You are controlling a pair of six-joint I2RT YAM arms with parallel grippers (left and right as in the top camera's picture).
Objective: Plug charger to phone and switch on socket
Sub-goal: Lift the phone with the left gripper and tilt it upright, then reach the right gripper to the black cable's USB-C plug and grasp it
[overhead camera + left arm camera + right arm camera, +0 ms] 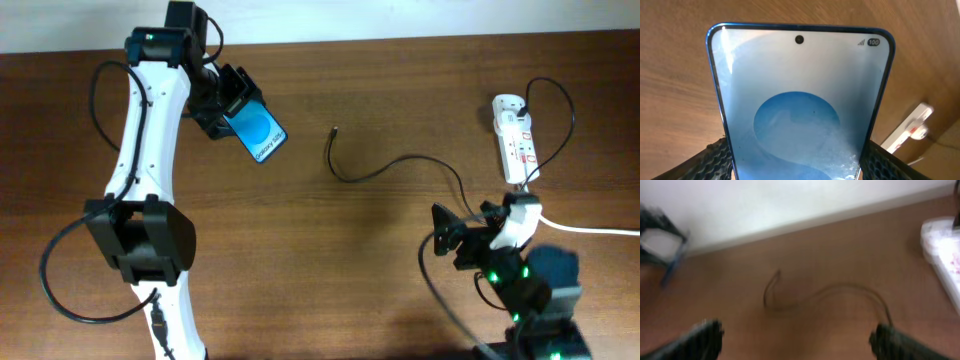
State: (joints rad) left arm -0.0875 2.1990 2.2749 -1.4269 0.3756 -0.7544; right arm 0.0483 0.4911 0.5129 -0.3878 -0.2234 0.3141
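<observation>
Phone (256, 130) pinched across its lower part between the two fingers (715, 160) of the left hand (228, 108), blue screen turned back toward that hand's wrist, top edge pointing away from it and jutting well past the fingertips. Right hand (447, 238) spread wide, nothing between its fingers (705, 340), only wood of the counter (330, 280) and a thin black cable lying on it in view through the gap. Loose on the wood ahead of the right hand, the charger (400, 163): thin black cable curling in a slack S, its small plug tip (333, 129) at the far end, free, well ahead of the right hand and off to the side of the left hand, near the phone but apart from it. Farther ahead of the right hand and off to its right, the socket (515, 140), flat on the counter, the cable's other end running up to it. Thick white cord (590, 230) trailing off at the right hand's right side. Switch position too small to tell. Past the left hand, beyond the phone's right edge, a corner of the socket again, far off.
</observation>
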